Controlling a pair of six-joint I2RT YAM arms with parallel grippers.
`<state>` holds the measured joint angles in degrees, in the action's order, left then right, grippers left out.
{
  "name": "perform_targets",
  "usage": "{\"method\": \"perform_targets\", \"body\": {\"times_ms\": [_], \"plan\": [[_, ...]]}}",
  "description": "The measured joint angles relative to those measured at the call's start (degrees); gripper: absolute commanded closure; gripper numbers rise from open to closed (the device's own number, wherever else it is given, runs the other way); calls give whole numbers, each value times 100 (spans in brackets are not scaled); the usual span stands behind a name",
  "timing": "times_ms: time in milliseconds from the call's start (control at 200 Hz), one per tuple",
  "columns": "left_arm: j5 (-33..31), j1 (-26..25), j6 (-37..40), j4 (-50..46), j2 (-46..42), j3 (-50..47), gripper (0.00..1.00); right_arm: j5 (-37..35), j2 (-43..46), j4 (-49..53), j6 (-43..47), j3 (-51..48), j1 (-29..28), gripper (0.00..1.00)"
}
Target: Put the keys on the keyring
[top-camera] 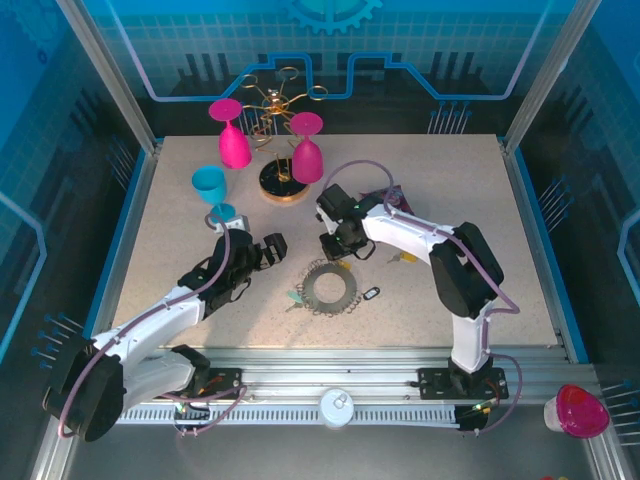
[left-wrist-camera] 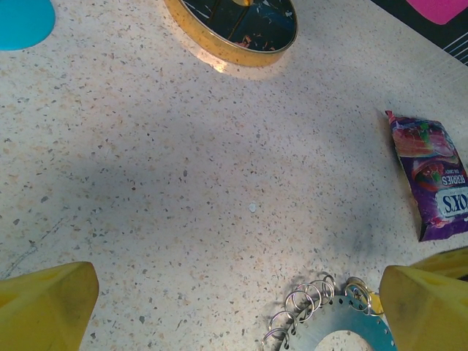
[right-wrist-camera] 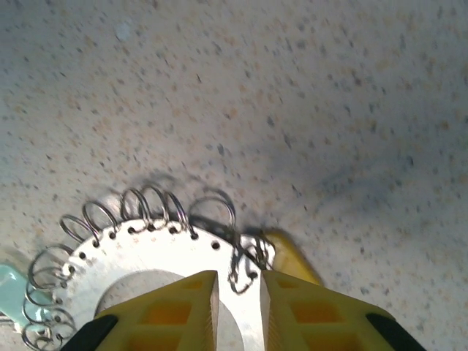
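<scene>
The left gripper (left-wrist-camera: 238, 300) is wide apart over bare table (left-wrist-camera: 183, 183) beside the keyring (right-wrist-camera: 146, 252), the right gripper (right-wrist-camera: 239, 292) nearly together at its rim, grip unclear.

We see the table (top-camera: 430, 220) brightly and evenly lit from above, the walls around it tinted blue. In the left wrist view, broad soft shadows cross the speckled top and glare flares on the rim of the gold base (left-wrist-camera: 219, 57). In the right wrist view the keyring (right-wrist-camera: 146, 252) gleams almost white and slightly blurred
</scene>
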<state>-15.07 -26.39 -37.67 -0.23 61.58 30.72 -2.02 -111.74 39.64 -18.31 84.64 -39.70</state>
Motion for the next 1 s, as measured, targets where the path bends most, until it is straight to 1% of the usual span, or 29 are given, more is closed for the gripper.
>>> {"method": "perform_targets", "body": {"times_ms": [95,200,445,700,996], "plan": [[7,0,-39,-17,0,0,2,85,-240,37,70,328,-48,77],[22,4,-144,-151,0,0,8,162,-442,85,142,538,-92,77],[299,4,-769,-590,221,74,14,411,-675,151,186,702,-105,76],[492,4,-1152,-686,446,76,16,553,-885,162,229,772,-70,79],[577,4,-1196,-704,590,199,17,577,-968,192,289,772,-44,79]]}}
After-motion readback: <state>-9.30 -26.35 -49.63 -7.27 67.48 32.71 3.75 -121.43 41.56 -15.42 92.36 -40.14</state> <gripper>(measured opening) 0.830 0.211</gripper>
